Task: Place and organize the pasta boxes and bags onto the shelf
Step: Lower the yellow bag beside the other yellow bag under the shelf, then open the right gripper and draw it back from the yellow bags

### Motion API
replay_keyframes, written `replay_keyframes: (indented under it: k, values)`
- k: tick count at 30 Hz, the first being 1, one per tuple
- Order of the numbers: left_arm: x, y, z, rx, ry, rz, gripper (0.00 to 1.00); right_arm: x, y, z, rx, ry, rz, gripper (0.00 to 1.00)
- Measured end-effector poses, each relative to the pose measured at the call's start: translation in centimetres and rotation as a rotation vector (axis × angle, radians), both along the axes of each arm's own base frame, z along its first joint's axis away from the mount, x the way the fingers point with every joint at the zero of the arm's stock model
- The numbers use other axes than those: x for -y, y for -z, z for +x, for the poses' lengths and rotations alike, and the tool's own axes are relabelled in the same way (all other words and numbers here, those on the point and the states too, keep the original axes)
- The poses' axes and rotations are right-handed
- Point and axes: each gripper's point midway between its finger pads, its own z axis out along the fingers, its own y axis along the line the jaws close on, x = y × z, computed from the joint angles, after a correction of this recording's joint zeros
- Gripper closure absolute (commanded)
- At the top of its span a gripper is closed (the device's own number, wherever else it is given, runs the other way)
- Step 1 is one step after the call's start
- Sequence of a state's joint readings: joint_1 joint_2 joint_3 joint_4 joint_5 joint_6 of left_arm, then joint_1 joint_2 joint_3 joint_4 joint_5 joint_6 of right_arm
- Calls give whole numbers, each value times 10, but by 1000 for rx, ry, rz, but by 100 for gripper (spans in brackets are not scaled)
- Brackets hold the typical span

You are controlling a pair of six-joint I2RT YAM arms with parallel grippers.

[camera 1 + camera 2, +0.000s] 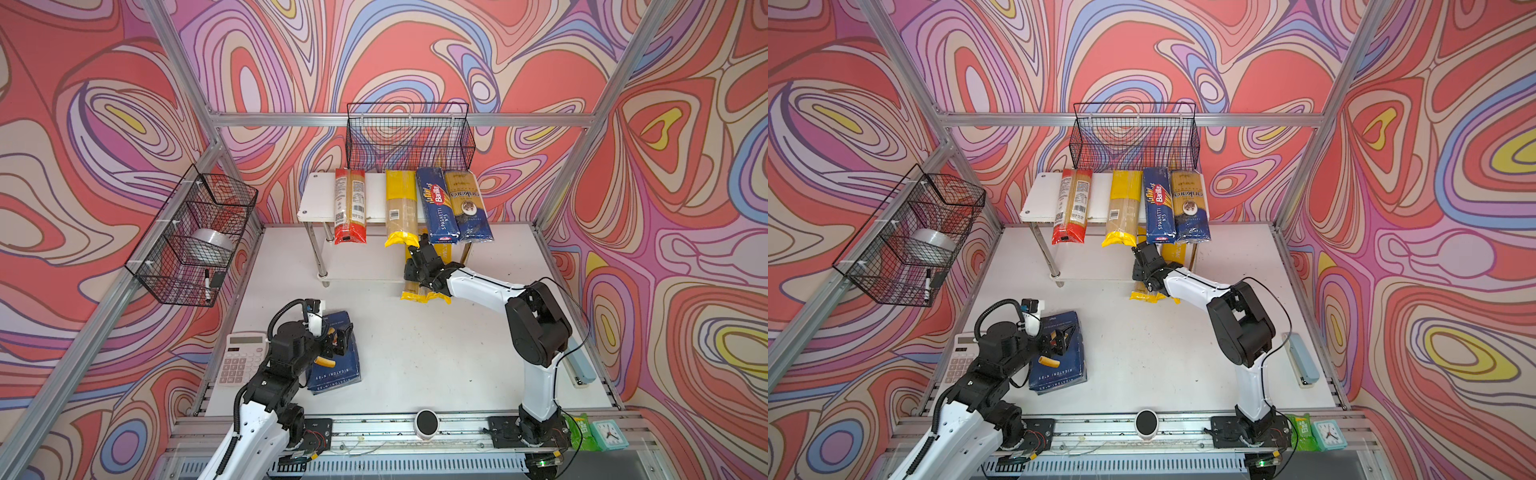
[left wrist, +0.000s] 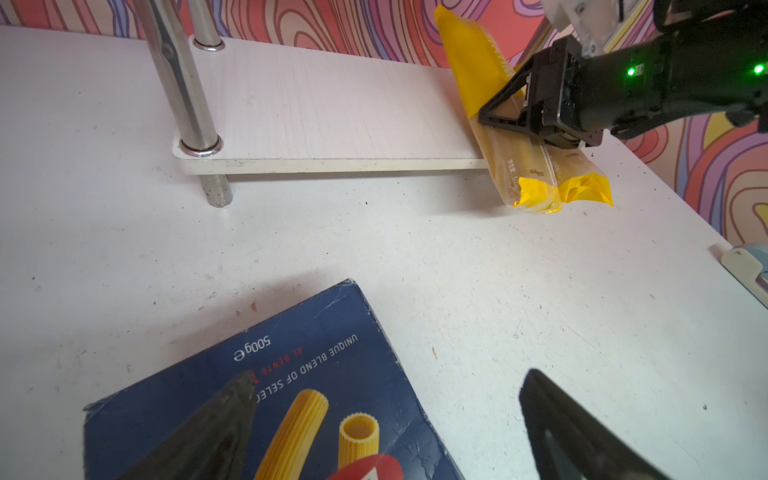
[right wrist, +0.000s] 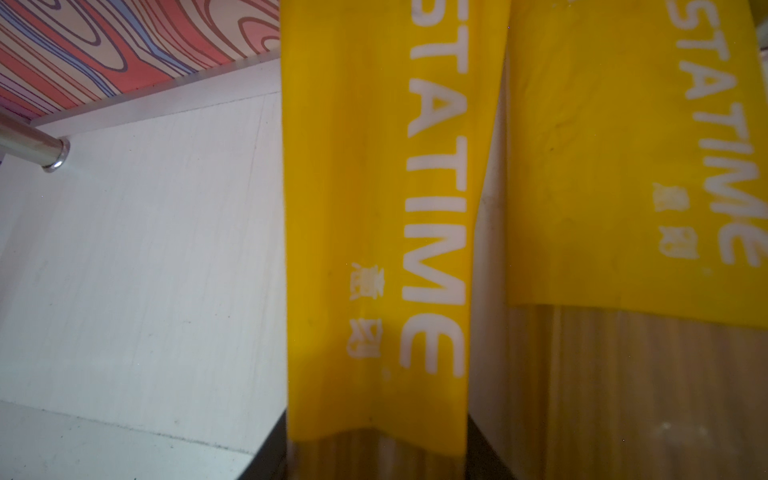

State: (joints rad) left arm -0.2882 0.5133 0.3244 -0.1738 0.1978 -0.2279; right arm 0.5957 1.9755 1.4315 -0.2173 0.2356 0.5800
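The yellow PASTATIME spaghetti bag (image 3: 374,208) lies lengthwise on the lower white board (image 2: 332,104) of the two-tier chrome-legged shelf (image 1: 316,199). It is just beside a second yellow bag (image 3: 623,166), and both bags overhang the front edge. The right claw (image 1: 417,246) straddles it, one finger on each flank; I cannot tell whether it pinches or merely flanks the bag. The sound move is probably to spread fully, then draw straight back without dragging the film forward. The left claw (image 2: 386,378) hovers spread above the wide dark blue rigatoni carton (image 2: 316,361), which lies flat on the white table (image 1: 436,353).

Right pincer (image 3: 376,465) mostly off-frame
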Motion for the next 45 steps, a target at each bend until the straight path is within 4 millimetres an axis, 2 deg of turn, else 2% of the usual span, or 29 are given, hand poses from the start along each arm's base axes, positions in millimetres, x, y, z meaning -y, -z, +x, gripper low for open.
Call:
replay_keyframes:
  k: [6, 10, 13, 17, 20, 27, 32, 35, 41, 45]
  values:
    - [0, 0, 0, -1, 0, 0, 0, 3, 4, -5, -8, 0, -2, 47]
    - [0, -2, 0, 7, 0, -2, 0, 9, -2, -14, -4, -2, 2, 45]
    - [0, -2, 0, 9, -1, -2, 0, 10, -22, -17, 31, -9, 26, 42]
    - [-1, -2, 0, 9, -7, 1, 0, 4, -62, -21, 97, -55, 92, 40]
    - [-2, -2, 1, 10, -13, 4, 0, 2, -74, -32, 105, -93, 131, 42]
    - [-4, -1, 1, 8, -20, 8, 0, -2, -61, -75, 41, -180, 161, 48]
    - [-4, 0, 2, 3, -24, 12, 0, -32, -61, -117, 17, -287, 154, 49]
    - [-5, 0, 2, 4, -30, 15, 0, -41, -53, -139, -6, -326, 152, 49]
    - [-7, 1, 3, 4, -39, 20, 0, -32, -21, -157, -86, -318, 120, 49]
    - [-7, 2, 3, 3, -40, 28, 0, -30, -12, -163, -107, -318, 113, 48]
